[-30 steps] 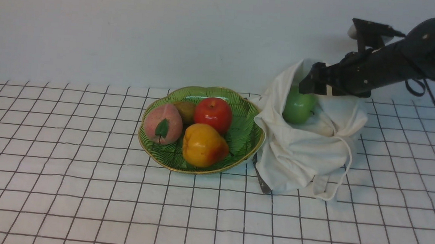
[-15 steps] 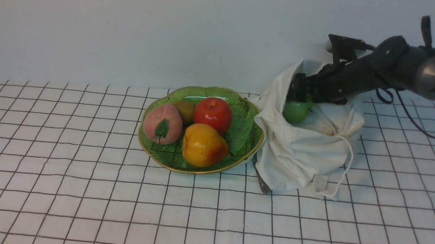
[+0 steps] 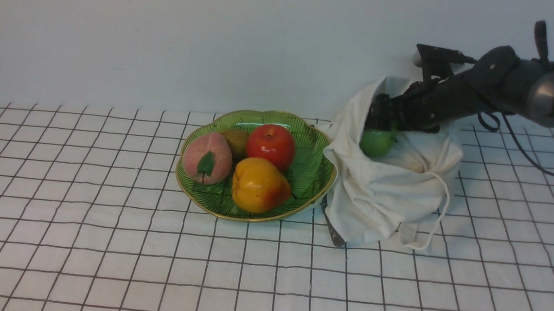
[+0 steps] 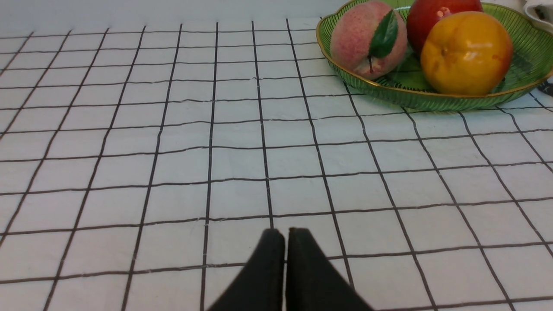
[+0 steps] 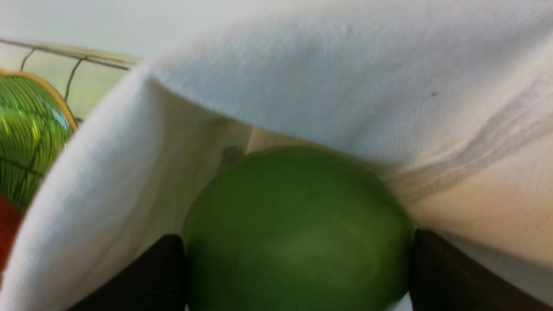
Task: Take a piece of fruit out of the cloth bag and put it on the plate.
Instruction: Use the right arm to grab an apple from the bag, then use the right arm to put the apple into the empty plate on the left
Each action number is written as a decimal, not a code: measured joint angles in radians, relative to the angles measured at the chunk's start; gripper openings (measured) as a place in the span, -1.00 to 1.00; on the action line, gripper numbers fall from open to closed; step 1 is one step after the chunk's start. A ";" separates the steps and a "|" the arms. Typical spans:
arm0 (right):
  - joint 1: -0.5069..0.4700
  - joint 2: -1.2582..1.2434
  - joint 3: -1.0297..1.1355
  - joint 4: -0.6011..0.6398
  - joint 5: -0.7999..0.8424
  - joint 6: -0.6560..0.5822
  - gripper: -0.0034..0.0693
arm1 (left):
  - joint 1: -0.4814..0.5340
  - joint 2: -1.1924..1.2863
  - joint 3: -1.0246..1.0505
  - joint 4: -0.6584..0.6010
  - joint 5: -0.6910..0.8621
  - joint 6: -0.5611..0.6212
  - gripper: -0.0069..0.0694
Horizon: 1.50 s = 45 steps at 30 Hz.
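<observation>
Right gripper (image 3: 380,125) in bag (image 3: 391,193), open around green apple (image 3: 376,143), left gripper (image 4: 285,235) closed together above surface (image 4: 129,151), plate (image 3: 310,177) just left of bag

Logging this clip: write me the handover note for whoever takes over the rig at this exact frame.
Left claw: shut, empty, over the tablecloth, short of the plate.
Right claw: inside the cloth bag, open around the green apple, with fingers against both its sides.
Plate: beside the bag, holding a peach, a red apple, a yellow fruit and a brownish fruit behind them.
Done: the green apple is between the fingers, not yet gripped or lifted.
To do: grip it, raise it clear of the bag, carry it to the plate, release.
</observation>
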 joint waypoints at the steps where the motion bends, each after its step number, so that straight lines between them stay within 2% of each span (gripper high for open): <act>1: 0.000 0.000 -0.003 -0.011 0.008 0.000 0.75 | 0.000 0.000 0.000 0.000 0.000 0.000 -0.84; 8: 0.000 -0.021 -0.047 -0.122 0.137 0.040 0.74 | 0.000 0.000 0.000 0.000 0.000 0.000 -0.84; 13: 0.000 -0.079 -0.149 -0.298 0.324 0.140 0.74 | 0.000 0.000 0.000 0.000 0.000 0.000 -0.84; 18: 0.000 -0.123 -0.234 -0.378 0.445 0.215 0.73 | 0.000 0.000 0.000 0.000 0.000 0.000 -0.84; 22: 0.003 -0.162 -0.329 -0.353 0.517 0.278 0.73 | 0.000 0.000 0.000 0.000 0.000 0.000 -0.84; 25: 0.024 -0.179 -0.368 -0.198 0.520 0.305 0.73 | 0.000 0.000 0.000 0.000 0.000 0.000 -0.84; 29: 0.109 -0.138 -0.370 -0.090 0.522 0.299 0.73 | 0.000 0.000 0.000 0.000 0.000 0.000 -0.84; 30: 0.109 -0.138 -0.370 -0.090 0.522 0.299 0.73 | 0.000 0.000 0.000 0.000 0.000 0.000 -0.84; 33: 0.191 -0.072 -0.370 -0.136 0.525 0.298 0.73 | 0.000 0.000 0.000 0.000 0.000 0.000 -0.84; 41: 0.282 0.015 -0.370 -0.282 0.526 0.337 0.74 | 0.000 0.000 0.000 0.000 0.000 0.000 -0.84; 45: 0.308 0.019 -0.370 -0.314 0.526 0.356 0.94 | 0.000 0.000 0.000 0.000 0.000 0.000 -0.84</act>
